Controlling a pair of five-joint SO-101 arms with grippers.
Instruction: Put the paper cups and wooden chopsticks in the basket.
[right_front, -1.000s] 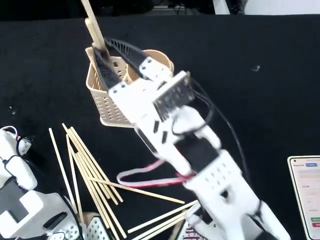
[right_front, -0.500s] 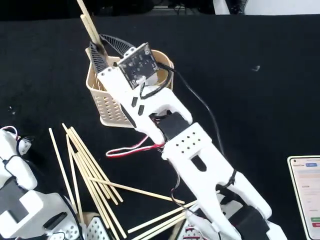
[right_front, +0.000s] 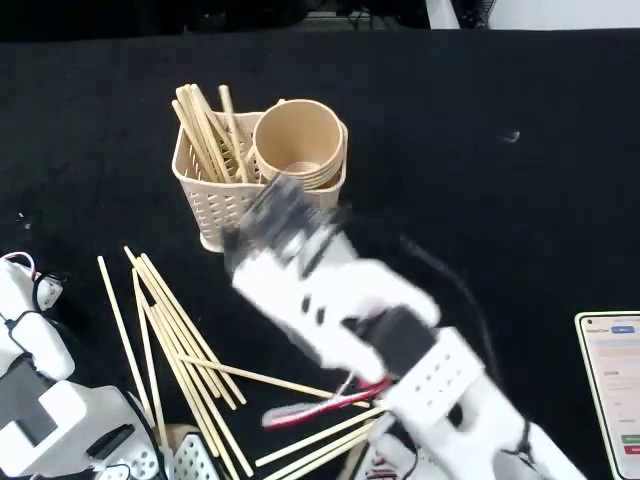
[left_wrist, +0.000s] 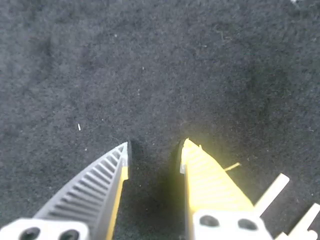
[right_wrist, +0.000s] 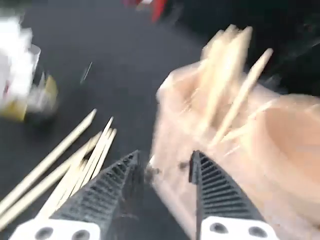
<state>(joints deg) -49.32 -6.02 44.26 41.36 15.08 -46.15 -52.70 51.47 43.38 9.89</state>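
The right tool (right_wrist: 165, 160) is empty, its black jaws spread, just beside the wall of the basket (right_front: 215, 205). The basket already holds the cups (right_front: 298, 140), nested in one side, and a sheaf of chopsticks (right_front: 205, 120) upright in the other. The step in hand is therefore probably to fetch more from the loose chopsticks (right_front: 175, 325), which lie fanned on the desk (right_front: 520, 220) between the basket and the left arm. To do it well, the tool should come down across one stick at the outer edge of the fan, pinch it near an end, and lift it clear of the rim. It should then lower the stick end-first beside the sheaf, not into the cups. The fan overlaps and one stick lies crosswise over it, so a careless pinch may drag its neighbours. The sheaf leans out over the rim and could be knocked. A second bunch (right_front: 320, 440) lies near the right arm's base, with a red cable (right_front: 330, 402) just above it. The left tool (left_wrist: 154, 145) is also empty, jaws apart, over bare desk. A phone (right_front: 610, 385) sits well apart at the desk's edge.
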